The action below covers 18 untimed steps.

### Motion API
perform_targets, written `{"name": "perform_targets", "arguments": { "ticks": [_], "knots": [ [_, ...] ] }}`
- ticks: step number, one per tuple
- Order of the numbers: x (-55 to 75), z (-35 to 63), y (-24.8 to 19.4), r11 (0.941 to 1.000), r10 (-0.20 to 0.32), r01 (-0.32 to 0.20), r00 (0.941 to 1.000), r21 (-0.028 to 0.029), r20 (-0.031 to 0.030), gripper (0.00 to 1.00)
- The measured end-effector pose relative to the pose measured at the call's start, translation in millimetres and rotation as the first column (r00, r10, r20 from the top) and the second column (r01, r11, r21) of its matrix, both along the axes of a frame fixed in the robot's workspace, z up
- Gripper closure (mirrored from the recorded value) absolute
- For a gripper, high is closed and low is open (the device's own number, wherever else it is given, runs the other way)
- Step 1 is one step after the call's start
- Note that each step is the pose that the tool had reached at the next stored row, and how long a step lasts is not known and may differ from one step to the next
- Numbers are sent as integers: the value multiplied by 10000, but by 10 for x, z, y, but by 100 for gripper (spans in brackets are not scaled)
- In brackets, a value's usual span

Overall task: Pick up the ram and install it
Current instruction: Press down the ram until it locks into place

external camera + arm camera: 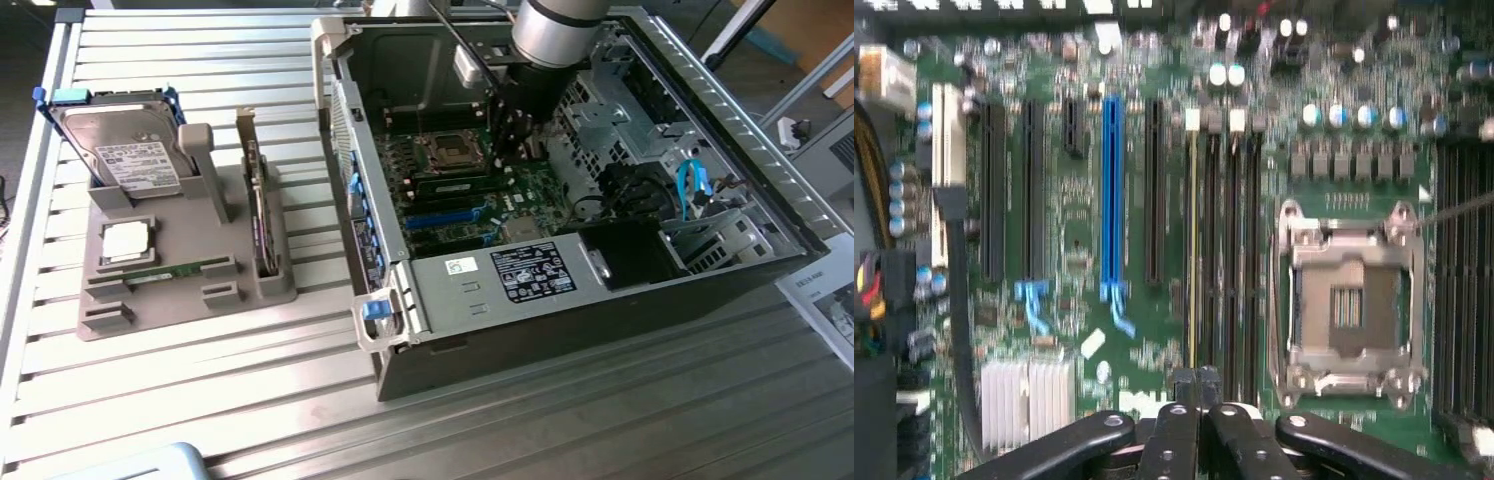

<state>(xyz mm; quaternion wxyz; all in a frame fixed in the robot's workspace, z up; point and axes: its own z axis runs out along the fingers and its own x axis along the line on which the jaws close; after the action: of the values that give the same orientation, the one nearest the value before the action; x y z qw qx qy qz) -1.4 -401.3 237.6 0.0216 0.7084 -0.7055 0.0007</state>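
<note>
The ram [180, 271], a narrow green stick, lies flat in a front slot of the grey fixture [147, 300] on the exterior view's left, far from the arm. My gripper [511, 148] reaches down inside the open computer case [561, 340], just above the motherboard [461, 200]. In the wrist view the gripper [1196, 382] is shut, its black fingertips pressed together with nothing between them. It hovers over the row of long memory slots [1222, 260] beside the empty CPU socket [1346, 300]. One slot shows a thin yellowish line; whether a stick sits in it is unclear.
The fixture also holds a silver hard drive [127, 155], a square chip [127, 240] and an upright card [254, 200]. The case walls, the power supply [534, 272], the drive cage [627, 130] and blue cables [690, 185] surround the arm. A blue expansion slot [1112, 190] lies near the memory slots.
</note>
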Motion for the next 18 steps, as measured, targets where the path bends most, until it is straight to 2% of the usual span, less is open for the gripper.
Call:
{"name": "perform_targets", "arguments": {
  "ticks": [5, 7, 9, 18],
  "knots": [
    [-280, -28, 12, 10000, 0, 0, 10000, 1, 15, 88],
    [-350, -35, 15, 10000, 1, -1, 10000, -4, 16, 88],
    [-484, -49, 22, 10000, 0, 0, 10000, 1, 18, 88],
    [-488, -51, 21, 10000, 1, -1, 10000, -1, 17, 88]
  ]
}}
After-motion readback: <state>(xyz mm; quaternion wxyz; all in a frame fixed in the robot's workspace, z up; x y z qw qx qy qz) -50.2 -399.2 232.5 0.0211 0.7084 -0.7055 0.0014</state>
